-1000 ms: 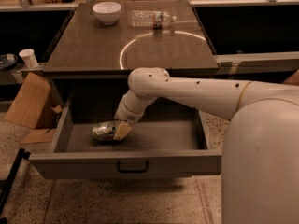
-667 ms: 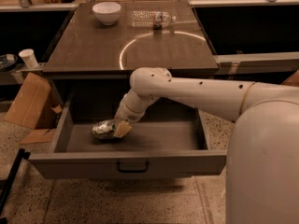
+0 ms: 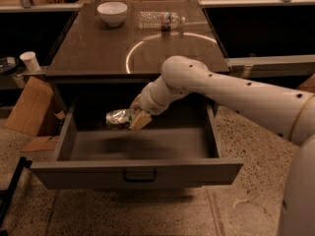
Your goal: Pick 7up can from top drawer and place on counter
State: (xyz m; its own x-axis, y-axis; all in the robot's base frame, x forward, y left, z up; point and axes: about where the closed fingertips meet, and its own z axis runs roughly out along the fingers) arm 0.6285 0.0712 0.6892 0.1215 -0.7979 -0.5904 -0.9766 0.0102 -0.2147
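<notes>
The gripper [image 3: 138,120] clamps the 7up can [image 3: 118,118], held sideways inside the top drawer [image 3: 138,171]. The counter [image 3: 93,53] lies above and behind.

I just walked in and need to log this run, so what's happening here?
The robot's arm reaches into the open top drawer, and its gripper is clamped on the crumpled 7up can, holding it off the drawer floor. The counter above carries a bowl and a plastic bottle; the can isn't there yet.
</notes>
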